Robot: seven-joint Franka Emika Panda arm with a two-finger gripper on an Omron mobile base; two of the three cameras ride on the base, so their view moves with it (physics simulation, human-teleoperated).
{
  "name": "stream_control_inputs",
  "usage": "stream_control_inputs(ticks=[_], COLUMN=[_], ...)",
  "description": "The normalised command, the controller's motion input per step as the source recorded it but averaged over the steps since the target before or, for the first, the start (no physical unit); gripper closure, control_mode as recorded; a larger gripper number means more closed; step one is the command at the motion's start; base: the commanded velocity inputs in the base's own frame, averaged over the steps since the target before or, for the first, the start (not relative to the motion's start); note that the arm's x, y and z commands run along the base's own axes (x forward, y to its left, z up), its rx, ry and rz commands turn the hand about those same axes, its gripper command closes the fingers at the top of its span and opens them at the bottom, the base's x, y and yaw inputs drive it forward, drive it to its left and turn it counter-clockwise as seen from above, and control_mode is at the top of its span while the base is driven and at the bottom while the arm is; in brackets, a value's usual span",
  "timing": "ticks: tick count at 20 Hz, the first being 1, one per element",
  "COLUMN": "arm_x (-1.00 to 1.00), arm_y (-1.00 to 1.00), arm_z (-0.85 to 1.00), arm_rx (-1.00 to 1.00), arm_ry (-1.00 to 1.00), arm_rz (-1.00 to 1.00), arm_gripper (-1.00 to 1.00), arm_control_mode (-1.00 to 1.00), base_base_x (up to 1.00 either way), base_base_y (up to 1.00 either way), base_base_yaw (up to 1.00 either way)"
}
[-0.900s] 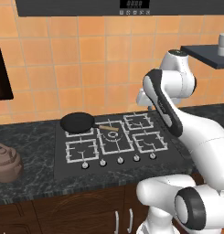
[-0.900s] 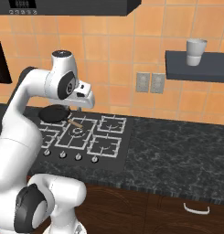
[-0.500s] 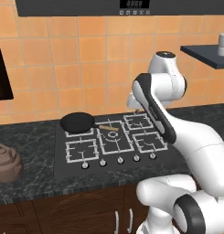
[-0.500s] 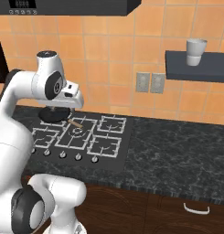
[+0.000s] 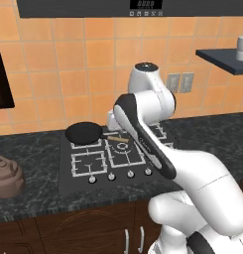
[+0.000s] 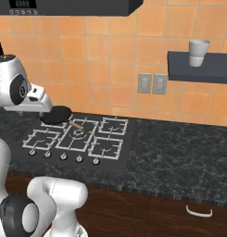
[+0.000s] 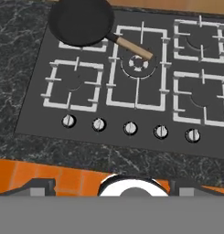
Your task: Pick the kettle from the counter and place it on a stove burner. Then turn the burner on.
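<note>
Mostly hidden: gripper, behind arm in left base view.
jaws: can't tell from frames.
kettle (image 5: 5, 175): lower left, on counter (image 5: 38, 196), cut off by frame edge.
frying pan (image 7: 81, 20): rear-left burner of stove (image 7: 131, 91), rim cropped.

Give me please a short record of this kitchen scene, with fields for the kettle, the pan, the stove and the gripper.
kettle: brown kettle on the counter, left of the stove, not held
pan: black frying pan on the stove's back-left burner, wooden handle toward the centre burner
stove: black stove with five knobs along its front edge; other burners bare
gripper: holds nothing
shelf: white cup on the wall shelf
</note>
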Motion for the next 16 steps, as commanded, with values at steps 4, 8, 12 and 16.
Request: stream_control_inputs(ticks=[4,8,12,16], arm_x=[-0.42,-0.35,-0.02,0.00], arm_y=[0.83,0.99,1.00,1.00], arm_z=[0.00,0.00,-0.10,-0.38], arm_rx=[0.02,0.02,0.06,0.23], arm_ry=[-0.03,0.03,0.11,0.07], arm_rz=[0.15,0.31,0.24,0.19], arm_gripper=[-1.00,-1.00,-1.00,-1.00], arm_control_mode=[-1.00,-1.00,-1.00,-1.00], base_base_x=[0.00,0.00,0.00,0.00], base_base_y=[0.00,0.00,0.00,0.00], base_base_yaw=[0.00,0.00,0.00,0.00])
